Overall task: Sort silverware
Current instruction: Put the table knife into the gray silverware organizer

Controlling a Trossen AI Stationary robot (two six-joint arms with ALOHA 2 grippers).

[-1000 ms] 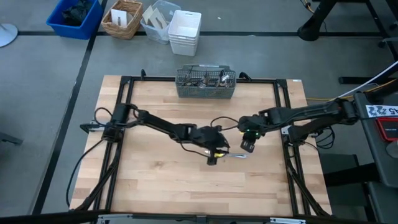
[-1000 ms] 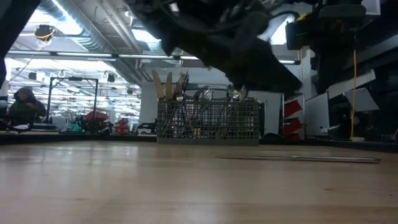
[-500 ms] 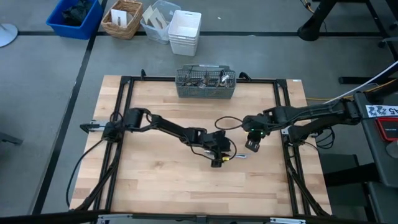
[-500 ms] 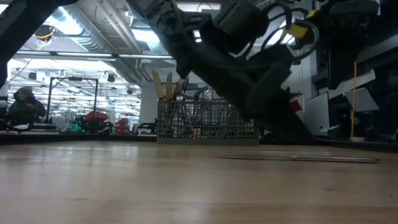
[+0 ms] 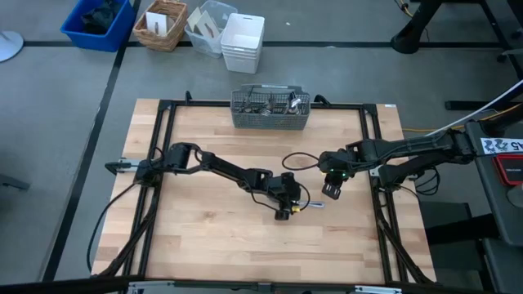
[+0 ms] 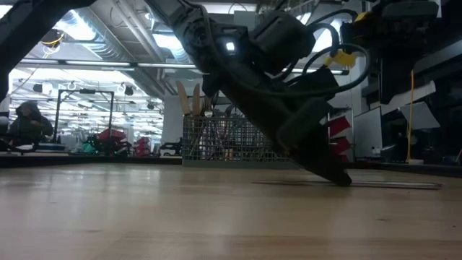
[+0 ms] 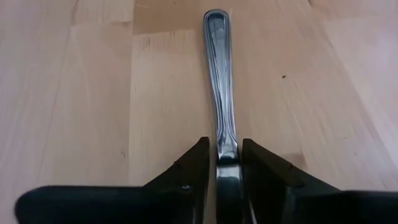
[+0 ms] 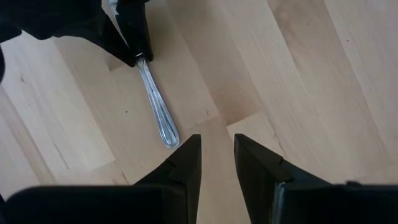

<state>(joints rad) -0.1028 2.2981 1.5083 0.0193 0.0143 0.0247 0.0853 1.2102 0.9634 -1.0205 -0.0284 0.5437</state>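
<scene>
Left tool (image 7: pixel 227 167) part open around silverware piece (image 7: pixel 221 74) on table (image 5: pixel 204 237); right tool (image 8: pixel 216 163) slightly apart, empty.

Grey floor (image 5: pixel 65 122) around the wooden table (image 5: pixel 204 237); beyond its far edge sit a blue bin (image 5: pixel 98 23), wicker basket (image 5: pixel 160 24) and white tubs (image 5: pixel 243 42) (stacked)

Shiny silver utensil (image 7: pixel 221 81), pale wood table (image 7: pixel 81 93)

Left gripper (image 5: pixel 282 214) lowered onto utensil (image 5: pixel 313 204) at table (image 5: pixel 204 237) centre. Right gripper (image 5: pixel 330 193) held just beside. Wire caddy (image 5: pixel 270 112) with silverware (image 5: pixel 282 101) set at far edge.
</scene>
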